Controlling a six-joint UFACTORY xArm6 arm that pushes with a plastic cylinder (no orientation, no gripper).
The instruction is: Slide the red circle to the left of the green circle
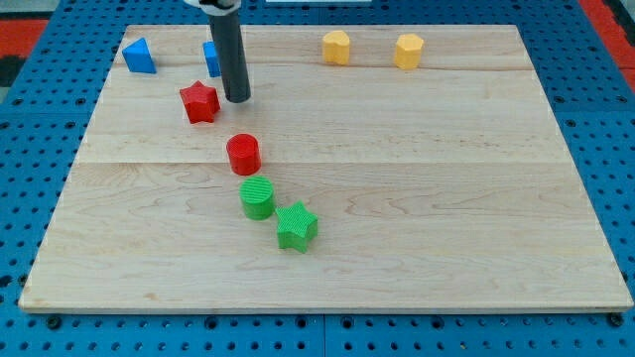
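1. Camera view, the only one, shows a pale wooden desk [417, 198] of joined planks lying on a blue perforated base [605, 119].
2. There is no claw on this arm, so nothing can be said of open or closed; it ends in a straight dark rod, and my tip [237, 100] rests on the desk in the upper left part, just to the right of the red star-shaped block [199, 101] and apart from it.
3. The rod's upper end is cut off by the view's top edge (only a bit of pale fitting shows there).
4. A blue block [210, 58] stands behind the rod and is mostly hidden by it, so its shape cannot be made out.
5. The red cylinder block [243, 154], the task's red circle, sits below my tip, well clear of it, and just above the ribbed green cylinder block [258, 198], slightly to its left, with a narrow gap between them.
6. A green star-shaped block [296, 226] touches or nearly touches the green cylinder at its lower right.
7. A blue triangular block [139, 56] lies near the top left corner; a yellow heart-shaped block and a yellow hexagonal block [336, 47] [408, 51] lie along the top edge.
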